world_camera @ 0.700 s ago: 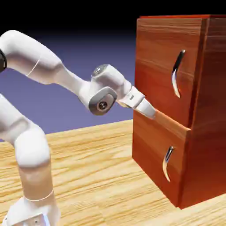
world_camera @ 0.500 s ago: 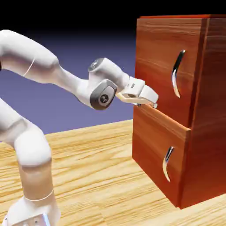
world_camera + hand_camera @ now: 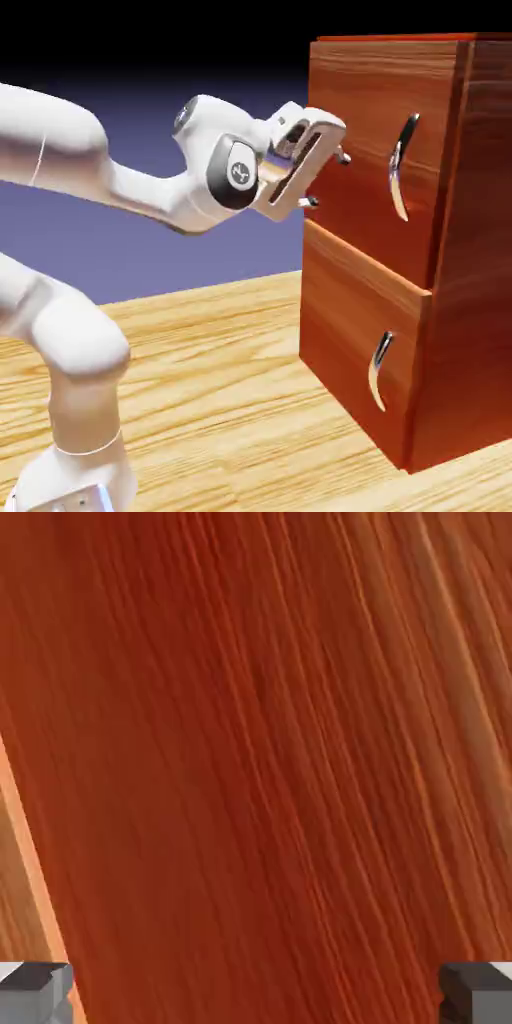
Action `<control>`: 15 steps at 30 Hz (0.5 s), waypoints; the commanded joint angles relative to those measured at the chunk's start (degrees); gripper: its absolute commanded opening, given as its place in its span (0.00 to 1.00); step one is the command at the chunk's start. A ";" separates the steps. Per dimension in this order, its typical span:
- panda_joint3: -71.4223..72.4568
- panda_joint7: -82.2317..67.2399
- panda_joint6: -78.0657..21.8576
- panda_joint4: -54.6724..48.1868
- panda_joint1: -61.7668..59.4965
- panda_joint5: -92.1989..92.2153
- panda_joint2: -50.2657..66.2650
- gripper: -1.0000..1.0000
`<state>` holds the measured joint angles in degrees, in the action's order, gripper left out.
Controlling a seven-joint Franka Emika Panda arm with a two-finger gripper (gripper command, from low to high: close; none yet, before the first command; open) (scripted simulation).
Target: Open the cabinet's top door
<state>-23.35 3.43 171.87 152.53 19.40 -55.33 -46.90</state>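
The cabinet (image 3: 470, 250) stands at the right of the exterior view, a tall reddish-brown wood box. Its top door (image 3: 360, 110) is the larger upper panel and bears a long curved silver handle (image 3: 400, 165). My gripper (image 3: 328, 178) is open and points at the door's left half, well left of the handle and close to the wood. Nothing is between its fingers. In the hand view, the door's red wood grain (image 3: 260, 742) fills the picture, and the two grey fingertips (image 3: 35, 990) sit far apart at the bottom corners. The handle does not show there.
Below the top door is the shorter lower panel (image 3: 345, 320) with its small silver handle (image 3: 379, 370); its top edge juts out as a narrow ledge. The cabinet rests on a light wooden table (image 3: 220, 400). My white arm (image 3: 90, 170) reaches in from the left.
The hand has risen from the seam between the two panels to the top door's left half and has rolled, so the fingers now stand one above the other.
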 commanded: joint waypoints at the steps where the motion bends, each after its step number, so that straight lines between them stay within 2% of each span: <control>1: -1.05 -1.76 -0.10 -0.38 0.84 -2.50 -0.64 0.50; 15: -15.78 -26.36 -1.44 -5.72 12.64 -37.38 -9.62 0.50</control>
<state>-39.13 -22.93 170.42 146.80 32.04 -92.71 -56.51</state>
